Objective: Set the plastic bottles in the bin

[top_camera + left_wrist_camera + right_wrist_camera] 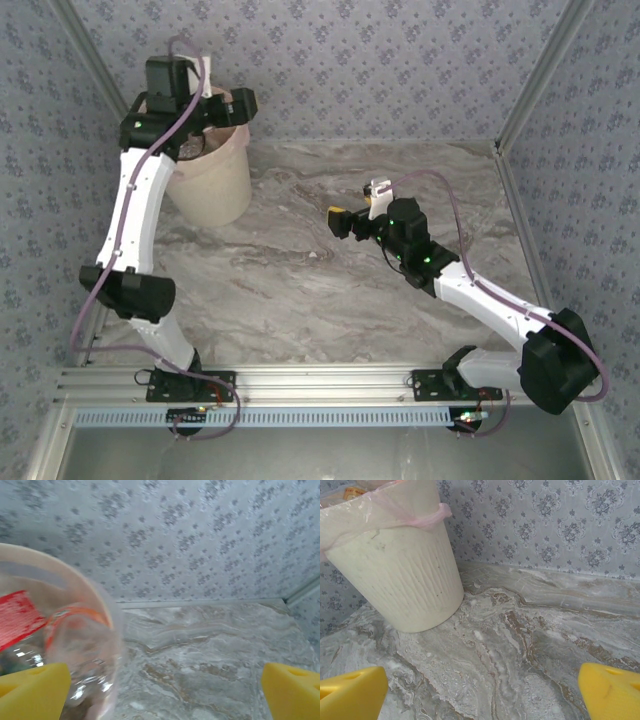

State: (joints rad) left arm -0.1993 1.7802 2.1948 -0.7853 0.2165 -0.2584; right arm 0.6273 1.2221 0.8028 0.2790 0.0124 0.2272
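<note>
The bin (212,185), a cream-white pail lined with a pinkish bag, stands at the back left of the marble table (320,290). My left gripper (165,697) hovers open at the bin's rim (102,610), its yellow pads (35,692) wide apart and empty. Blurred plastic bottles lie inside the bin: one with a red label (17,617) and a clear one with an orange band (75,630). My right gripper (358,203) is open and empty over the middle of the table, facing the bin (395,565). A bottle label (354,491) peeks over the bag's rim.
Patterned walls close the table at the back (370,70) and on both sides. An aluminium rail (320,385) runs along the near edge, with both arm bases on it. Bare marble (520,645) lies between the right gripper and the bin.
</note>
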